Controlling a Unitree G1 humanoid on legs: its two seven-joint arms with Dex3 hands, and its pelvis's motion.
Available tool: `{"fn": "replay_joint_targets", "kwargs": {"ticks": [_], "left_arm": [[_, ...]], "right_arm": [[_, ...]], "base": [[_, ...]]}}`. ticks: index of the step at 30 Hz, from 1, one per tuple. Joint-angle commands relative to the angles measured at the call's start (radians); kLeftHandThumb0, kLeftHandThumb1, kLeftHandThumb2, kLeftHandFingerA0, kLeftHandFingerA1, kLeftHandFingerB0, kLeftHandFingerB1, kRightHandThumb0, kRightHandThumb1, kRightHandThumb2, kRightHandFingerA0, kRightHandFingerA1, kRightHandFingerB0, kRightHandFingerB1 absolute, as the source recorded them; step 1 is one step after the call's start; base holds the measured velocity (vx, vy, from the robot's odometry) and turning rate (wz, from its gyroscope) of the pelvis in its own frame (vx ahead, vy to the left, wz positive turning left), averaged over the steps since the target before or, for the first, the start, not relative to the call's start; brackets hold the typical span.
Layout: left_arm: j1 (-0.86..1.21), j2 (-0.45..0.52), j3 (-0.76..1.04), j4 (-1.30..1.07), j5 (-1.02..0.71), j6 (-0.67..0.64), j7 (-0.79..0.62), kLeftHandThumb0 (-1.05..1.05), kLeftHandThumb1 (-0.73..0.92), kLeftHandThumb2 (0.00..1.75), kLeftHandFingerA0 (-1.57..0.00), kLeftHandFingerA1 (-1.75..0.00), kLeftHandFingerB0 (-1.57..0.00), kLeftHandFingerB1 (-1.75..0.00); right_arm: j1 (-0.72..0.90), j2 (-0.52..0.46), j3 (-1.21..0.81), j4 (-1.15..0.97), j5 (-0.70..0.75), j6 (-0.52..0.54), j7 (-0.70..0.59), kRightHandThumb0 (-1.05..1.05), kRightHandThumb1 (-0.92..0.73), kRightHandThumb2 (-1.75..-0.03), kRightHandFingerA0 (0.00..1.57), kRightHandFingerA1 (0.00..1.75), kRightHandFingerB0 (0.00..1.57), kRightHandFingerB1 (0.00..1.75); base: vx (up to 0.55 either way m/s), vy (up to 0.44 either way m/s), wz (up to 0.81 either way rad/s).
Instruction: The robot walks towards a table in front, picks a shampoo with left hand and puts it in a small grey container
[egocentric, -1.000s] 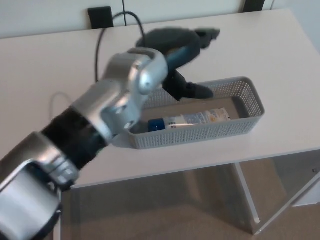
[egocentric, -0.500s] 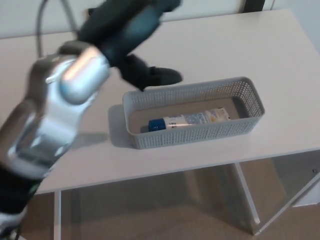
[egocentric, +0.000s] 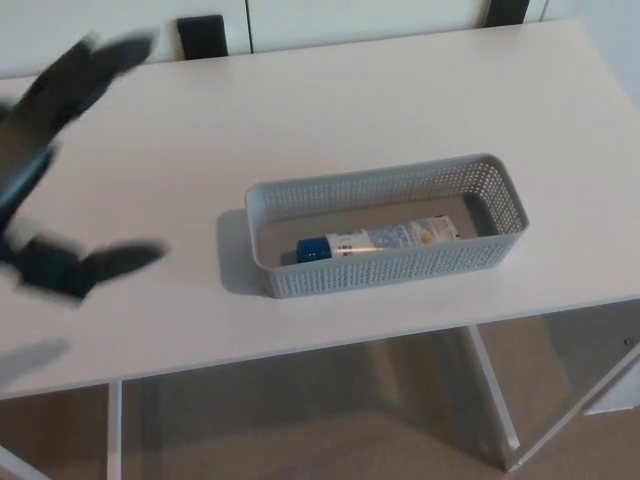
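Swung back from over the basket, the left hand (egocentric: 30, 160) now blurs at the left edge of the white table (egocentric: 400, 110). Toward the near edge sits the grey container (egocentric: 385, 272), with the shampoo (egocentric: 385, 238) lying flat inside, so the placing looks done. The hand is spread wide and empty, touching nothing.

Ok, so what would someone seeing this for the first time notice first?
The grey perforated container near the middle of the white table, with a white shampoo tube with a blue cap lying on its side inside. Then the robot's left hand, a dark blur at the picture's left edge, fingers spread, holding nothing.
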Motion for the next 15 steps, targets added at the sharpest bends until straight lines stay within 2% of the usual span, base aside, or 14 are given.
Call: {"fn": "replay_joint_targets", "kwargs": {"ticks": [1,3,4,5,7,8,9,10,11,12,15], "left_arm": [[0.769,-0.078,0.645,-0.084,-0.746,-0.278,-0.687,-0.32,0.23,0.83,-0.02,-0.49,0.00,-0.48],[0.842,-0.075,0.665,0.045,-0.728,-0.291,-0.786,-0.32,0.24,0.84,-0.01,-0.49,0.00,-0.48],[0.865,-0.071,0.671,0.104,-0.726,-0.319,-0.830,-0.58,0.46,0.55,-0.21,-0.34,-0.17,-0.27],[0.895,-0.064,0.676,0.140,-0.716,-0.334,-0.859,-0.29,0.23,0.84,-0.08,-0.51,-0.07,-0.50],[0.938,-0.057,0.678,0.160,-0.701,-0.314,-0.871,-0.27,0.23,0.84,-0.11,-0.52,-0.10,-0.50],[0.957,-0.056,0.670,0.182,-0.681,-0.324,-0.865,-0.53,0.44,0.54,-0.26,-0.35,-0.32,-0.32],[0.968,-0.053,0.665,0.201,-0.667,-0.337,-0.861,-0.59,0.39,0.67,-0.24,-0.42,-0.29,-0.39],[0.974,-0.051,0.663,0.214,-0.661,-0.348,-0.861,-0.59,0.39,0.67,-0.24,-0.42,-0.29,-0.39],[0.976,-0.045,0.662,0.226,-0.659,-0.352,-0.865,-0.53,0.44,0.54,-0.27,-0.35,-0.33,-0.33],[0.978,-0.038,0.660,0.241,-0.659,-0.355,-0.871,-0.53,0.44,0.54,-0.27,-0.35,-0.33,-0.33],[0.973,0.001,0.653,0.312,-0.660,-0.355,-0.918,-0.40,0.45,0.54,-0.46,-0.39,-0.57,-0.40]], "right_arm": [[0.060,-0.015,0.022,0.014,-0.030,0.006,0.011,-0.36,-0.64,-0.60,0.76,0.53,0.64,0.45],[0.074,-0.006,0.027,0.016,-0.034,0.002,-0.001,-0.34,-0.64,-0.60,0.78,0.54,0.64,0.45],[0.079,-0.005,0.035,0.018,-0.041,0.003,-0.001,-0.35,-0.65,-0.60,0.77,0.52,0.63,0.44],[0.086,-0.003,0.038,0.019,-0.042,0.005,0.004,-0.35,-0.64,-0.58,0.75,0.50,0.63,0.43],[0.086,-0.002,0.039,0.018,-0.040,0.008,0.003,-0.35,-0.64,-0.58,0.76,0.51,0.62,0.43],[0.073,-0.005,0.036,0.015,-0.034,0.016,0.006,-0.36,-0.64,-0.60,0.76,0.53,0.61,0.44],[0.064,-0.007,0.033,0.013,-0.030,0.018,0.008,-0.35,-0.65,-0.59,0.76,0.52,0.62,0.44],[0.059,-0.009,0.032,0.013,-0.029,0.017,0.011,-0.35,-0.65,-0.59,0.76,0.52,0.62,0.44],[0.056,-0.010,0.031,0.013,-0.028,0.016,0.011,-0.35,-0.64,-0.59,0.77,0.52,0.63,0.44],[0.052,-0.011,0.030,0.015,-0.028,0.014,0.011,-0.35,-0.64,-0.59,0.77,0.52,0.63,0.44],[0.030,-0.013,0.029,0.012,-0.026,0.014,0.010,-0.37,-0.64,-0.59,0.76,0.51,0.62,0.43]], "base": [[0.00,0.000,0.00],[0.00,0.000,0.00],[0.00,0.000,0.00],[0.00,0.000,0.00],[0.00,0.000,0.00],[0.00,0.000,0.00],[0.00,0.000,0.00],[0.00,0.000,0.00],[0.00,0.000,0.00],[0.00,0.000,0.00],[0.00,0.000,0.00]]}}
